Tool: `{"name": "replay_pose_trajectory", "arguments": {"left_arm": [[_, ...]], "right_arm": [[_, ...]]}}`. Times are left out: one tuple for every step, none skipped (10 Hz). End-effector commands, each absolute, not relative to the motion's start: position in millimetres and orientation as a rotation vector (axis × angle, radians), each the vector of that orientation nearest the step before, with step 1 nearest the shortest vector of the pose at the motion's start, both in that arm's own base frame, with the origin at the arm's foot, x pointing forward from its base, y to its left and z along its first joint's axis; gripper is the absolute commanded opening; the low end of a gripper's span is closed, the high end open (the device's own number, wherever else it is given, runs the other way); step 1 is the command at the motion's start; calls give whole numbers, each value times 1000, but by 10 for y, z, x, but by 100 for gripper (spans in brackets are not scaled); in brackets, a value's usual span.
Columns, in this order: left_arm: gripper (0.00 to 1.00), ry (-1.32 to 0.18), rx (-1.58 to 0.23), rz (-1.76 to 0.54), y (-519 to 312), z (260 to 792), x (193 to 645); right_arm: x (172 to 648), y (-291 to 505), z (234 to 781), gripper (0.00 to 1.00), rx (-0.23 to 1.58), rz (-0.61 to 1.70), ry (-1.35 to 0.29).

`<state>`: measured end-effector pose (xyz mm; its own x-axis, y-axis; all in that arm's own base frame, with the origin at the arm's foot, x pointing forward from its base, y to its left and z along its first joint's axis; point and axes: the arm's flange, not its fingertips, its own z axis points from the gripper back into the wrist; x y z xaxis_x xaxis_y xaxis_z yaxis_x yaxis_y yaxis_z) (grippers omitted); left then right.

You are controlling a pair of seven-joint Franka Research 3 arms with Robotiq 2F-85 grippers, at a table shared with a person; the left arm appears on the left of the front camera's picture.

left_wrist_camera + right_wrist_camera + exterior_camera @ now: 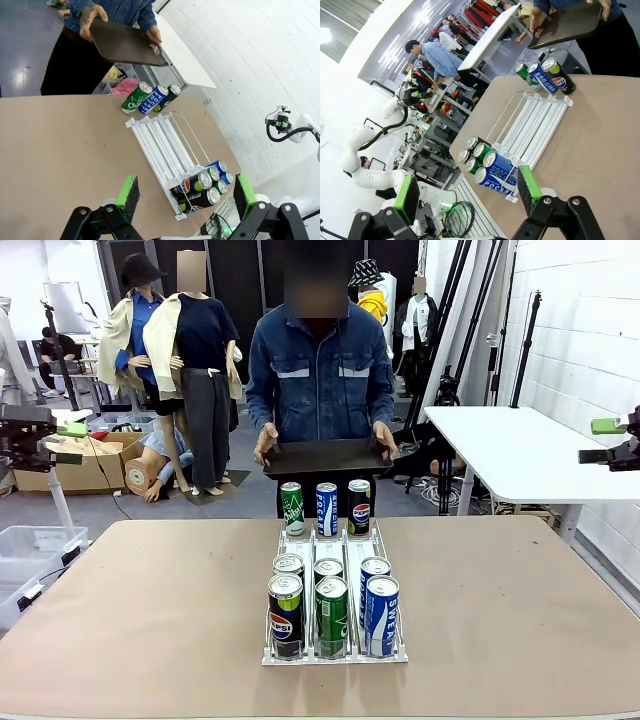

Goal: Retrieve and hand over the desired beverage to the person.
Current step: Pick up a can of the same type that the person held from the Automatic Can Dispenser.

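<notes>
Claws: we see left gripper (pixel 186 192) and right gripper (pixel 466 190) spread wide, holding nothing.
Cans (pixel 331 612): glossy metal cylinders in clear railed rack (pixel 337 543), middle of table (pixel 150 620).
Person (pixel 320 370): far edge, holding flat dark tray (pixel 325 456).

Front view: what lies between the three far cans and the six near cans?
Only bare rack lanes, nothing else; the front view shows it.

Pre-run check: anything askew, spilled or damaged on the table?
Nothing stands out. The near cans stand upright in the rack, and the far cans stand upright by its far end. No spill or dent visible.
</notes>
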<state>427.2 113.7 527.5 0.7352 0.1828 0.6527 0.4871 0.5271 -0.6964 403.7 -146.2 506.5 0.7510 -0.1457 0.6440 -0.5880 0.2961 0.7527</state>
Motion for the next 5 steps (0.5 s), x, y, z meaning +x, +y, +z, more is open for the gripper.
{"name": "replay_pose_trajectory", "arguments": {"left_arm": [[100, -678, -1034, -204, 1152, 5301, 4302], [100, -647, -1042, -205, 1157, 5281, 4312], [100, -627, -1042, -210, 1158, 5266, 4315], [100, -620, -1044, -211, 1155, 5260, 4326], [100, -601, -1063, -219, 1154, 5254, 4323]], "right_arm": [[4033, -1464, 5065, 100, 1273, 332, -703], [4033, -1464, 5065, 100, 1273, 332, -703], [4033, -1464, 5065, 100, 1273, 332, -703], [4033, -1464, 5065, 100, 1273, 332, -703], [4033, -1464, 5065, 100, 1273, 332, -703]]}}
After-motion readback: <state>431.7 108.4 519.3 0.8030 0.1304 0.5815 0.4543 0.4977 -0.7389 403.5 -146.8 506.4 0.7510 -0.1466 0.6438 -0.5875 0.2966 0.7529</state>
